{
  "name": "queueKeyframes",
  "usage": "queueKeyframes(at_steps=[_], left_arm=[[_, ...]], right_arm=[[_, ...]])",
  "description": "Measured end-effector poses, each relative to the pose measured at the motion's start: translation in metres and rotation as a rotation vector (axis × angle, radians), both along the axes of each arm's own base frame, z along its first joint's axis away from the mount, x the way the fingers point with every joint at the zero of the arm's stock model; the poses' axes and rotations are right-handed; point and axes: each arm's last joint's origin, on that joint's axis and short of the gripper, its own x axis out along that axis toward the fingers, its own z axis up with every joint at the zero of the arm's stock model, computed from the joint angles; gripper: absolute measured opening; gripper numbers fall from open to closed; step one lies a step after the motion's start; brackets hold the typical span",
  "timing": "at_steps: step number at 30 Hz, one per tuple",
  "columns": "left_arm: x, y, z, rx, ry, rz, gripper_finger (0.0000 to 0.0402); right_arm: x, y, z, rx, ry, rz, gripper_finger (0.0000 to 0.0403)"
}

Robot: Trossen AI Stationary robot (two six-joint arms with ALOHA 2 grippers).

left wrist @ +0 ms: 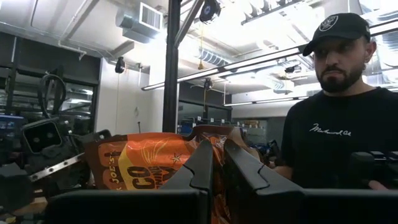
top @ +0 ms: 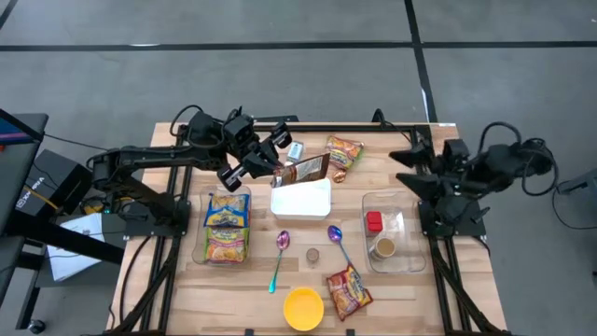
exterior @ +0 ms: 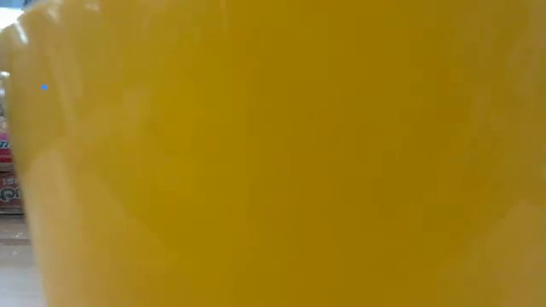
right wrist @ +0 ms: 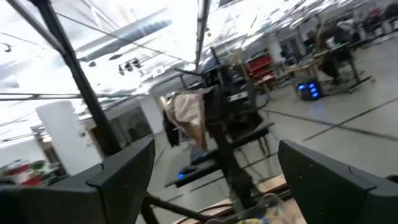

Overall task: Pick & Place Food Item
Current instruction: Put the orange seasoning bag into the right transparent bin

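Left tool (top: pixel 280 168) is clamped shut on a brown-orange snack bag (top: pixel 306 169), holding it up high off the surface (top: pixel 410 289), overlapping the far edge of the white container (top: pixel 301 199) in the high view. Right tool (top: pixel 410 168) moves wide open and empty at the right side. Pick looks done; the drop into the container is left, probably.

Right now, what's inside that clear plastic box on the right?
The clear box holds a red block and a small brown-topped cup. Nothing seems hidden beneath them.
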Motion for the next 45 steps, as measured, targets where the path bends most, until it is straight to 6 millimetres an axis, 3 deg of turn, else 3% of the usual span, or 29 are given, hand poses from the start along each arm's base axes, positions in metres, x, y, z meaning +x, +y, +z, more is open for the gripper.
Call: queueKeyframes(at_steps=[9, 23, 33, 39, 45], left_arm=[[0.000, -0.002, 0.000, -0.011, 0.006, -0.016, 0.0011], [0.000, -0.006, 0.001, -0.009, -0.004, -0.026, 0.0011], [0.000, -0.006, 0.001, -0.008, -0.005, -0.025, 0.0011], [0.000, -0.006, 0.001, -0.012, -0.006, -0.021, 0.0011], [0.000, -0.005, 0.001, -0.018, -0.008, -0.014, 0.0011]], right_arm=[[0.040, -0.008, 0.004, -0.021, 0.032, 0.154, 0.0333], [0.104, -0.042, 0.013, -0.080, 0.113, 0.339, 0.0333], [0.153, -0.054, 0.022, -0.129, 0.095, 0.472, 0.0333], [0.169, -0.057, 0.029, -0.150, 0.087, 0.546, 0.0333], [0.170, -0.057, 0.031, -0.152, 0.087, 0.555, 0.0333]])
